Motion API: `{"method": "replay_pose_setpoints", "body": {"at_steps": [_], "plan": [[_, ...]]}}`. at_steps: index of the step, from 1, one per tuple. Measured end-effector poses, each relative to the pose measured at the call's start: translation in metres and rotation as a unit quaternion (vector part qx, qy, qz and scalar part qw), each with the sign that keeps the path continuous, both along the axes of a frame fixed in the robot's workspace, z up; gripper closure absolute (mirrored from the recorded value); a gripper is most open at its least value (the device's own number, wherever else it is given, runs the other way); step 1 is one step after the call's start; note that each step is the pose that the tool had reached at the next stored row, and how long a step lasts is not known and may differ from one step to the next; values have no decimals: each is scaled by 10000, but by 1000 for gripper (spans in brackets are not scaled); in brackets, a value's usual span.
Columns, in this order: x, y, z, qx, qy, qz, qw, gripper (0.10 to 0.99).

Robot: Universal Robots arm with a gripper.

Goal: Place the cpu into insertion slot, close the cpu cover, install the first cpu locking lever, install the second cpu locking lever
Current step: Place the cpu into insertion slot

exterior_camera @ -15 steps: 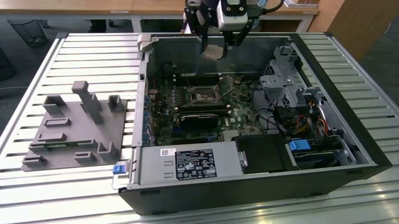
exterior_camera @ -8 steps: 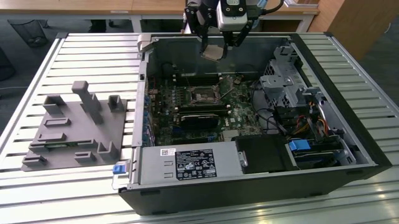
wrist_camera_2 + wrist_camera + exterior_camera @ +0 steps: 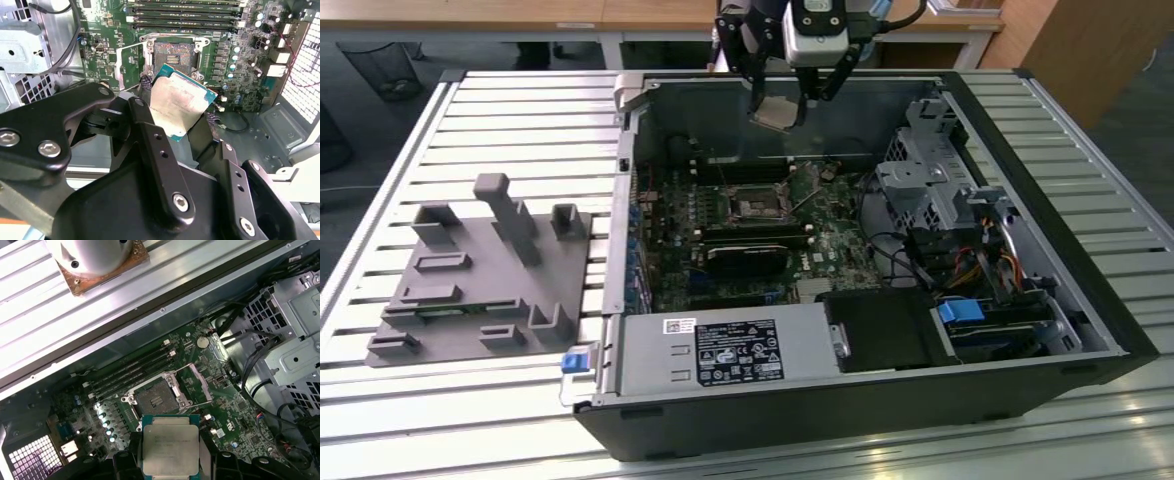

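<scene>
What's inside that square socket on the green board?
Nothing yet: the insertion slot shows a bare dark centre; the cpu, held above by the gripper, hides one rim edge.

Arm (image 3: pixel 817 30) aloft, wrist straight down, jaws tight on the cpu (image 3: pixel 170 445) at opposite edges.

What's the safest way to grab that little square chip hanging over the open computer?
By two opposite thin edges, from either side, as the gripper does now: the cpu is a flat, thin square, so pinching its sides leaves both broad faces untouched.
</scene>
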State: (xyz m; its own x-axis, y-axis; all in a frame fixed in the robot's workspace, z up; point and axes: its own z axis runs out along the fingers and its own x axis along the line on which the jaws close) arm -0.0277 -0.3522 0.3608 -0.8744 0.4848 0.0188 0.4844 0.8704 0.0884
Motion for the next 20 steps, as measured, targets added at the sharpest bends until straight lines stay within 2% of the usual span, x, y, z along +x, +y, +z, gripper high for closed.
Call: {"method": "replay_pose_setpoints", "body": {"at_steps": [20], "plan": [[0,2,-14,-2,0,-82,10000,545]]}}
